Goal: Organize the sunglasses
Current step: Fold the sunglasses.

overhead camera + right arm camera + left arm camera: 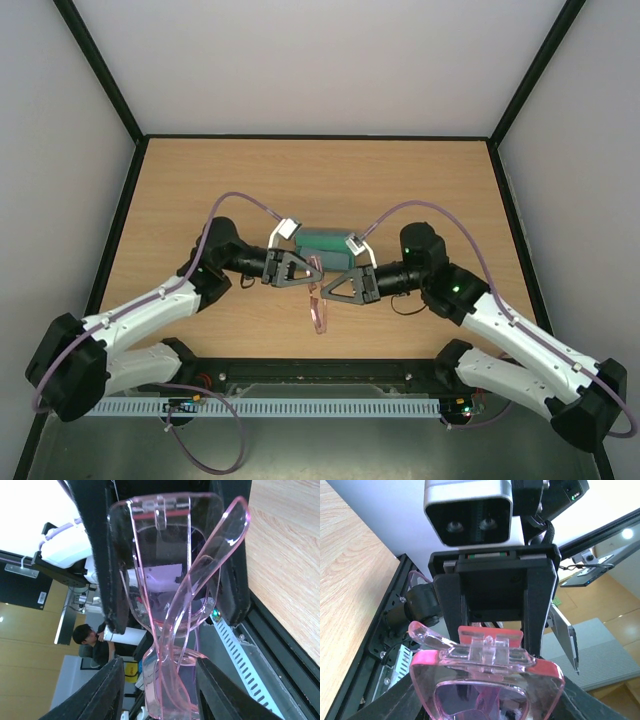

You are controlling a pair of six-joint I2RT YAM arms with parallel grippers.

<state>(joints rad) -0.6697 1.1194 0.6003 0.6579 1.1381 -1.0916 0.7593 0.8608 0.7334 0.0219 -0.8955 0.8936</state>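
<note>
Sunglasses (319, 308) are held in the air above the wooden surface (200, 190), just in front of the green case (325, 240). Left claw (313, 271) is clamped across one lens. Right claw (327, 290) straddles the other end; it is not gripping.

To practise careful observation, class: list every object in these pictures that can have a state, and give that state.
sunglasses: lifted off the table, held in the left gripper, one arm swung out rather than folded flat.
left gripper: shut on the sunglasses.
right gripper: open around the sunglasses.
case: on the table behind the grippers, seemingly open with green lining showing; partly hidden.
</note>
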